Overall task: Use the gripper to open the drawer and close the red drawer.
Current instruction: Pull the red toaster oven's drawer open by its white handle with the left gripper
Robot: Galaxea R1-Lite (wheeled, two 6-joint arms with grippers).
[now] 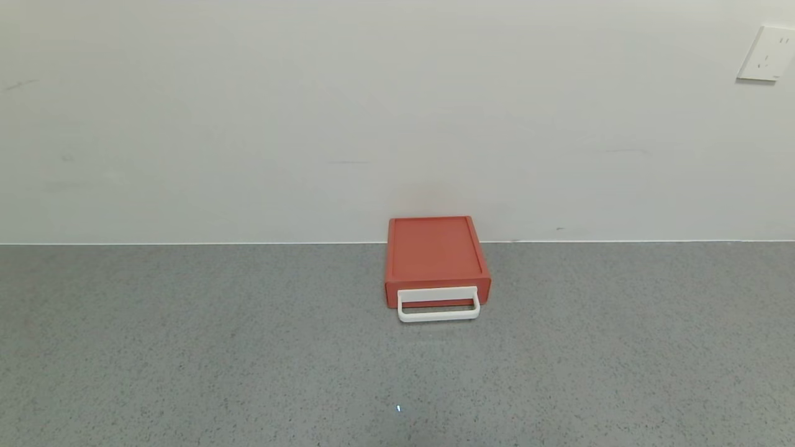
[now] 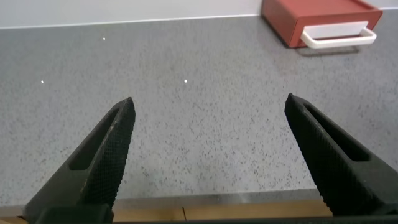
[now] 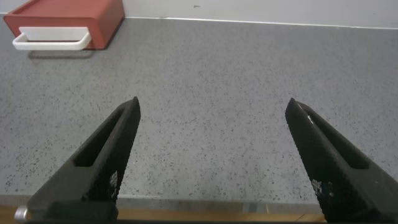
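On a speckled grey stone-look countertop (image 1: 186, 347) set against a plain off-white wall (image 1: 248, 124), a small squarish orange-red plastic box (image 1: 435, 251) sits at the far edge, its back touching or just beside the wall. The flat red drawer (image 1: 484, 293) in its front is pushed in flush with the box, and the wide white plastic loop handle (image 1: 438, 312) juts forward from the drawer face toward the robot. A white wall socket plate (image 1: 767, 54) is mounted high on the wall to the right, well apart from the box. Neither arm appears in the head view. In the left wrist view, the left gripper (image 2: 208, 155) hovers well above the near edge of the counter with its black textured fingers (image 2: 109, 152) spread wide and nothing between them; the red box shows far off beyond them. In the right wrist view, the right gripper (image 3: 211, 155) sits likewise near the front edge, its black fingers (image 3: 112, 155) also spread wide and holding nothing, with the box and its white handle far off. A strip of pale wood edging (image 2: 249, 213) shows along the counter's near rim.
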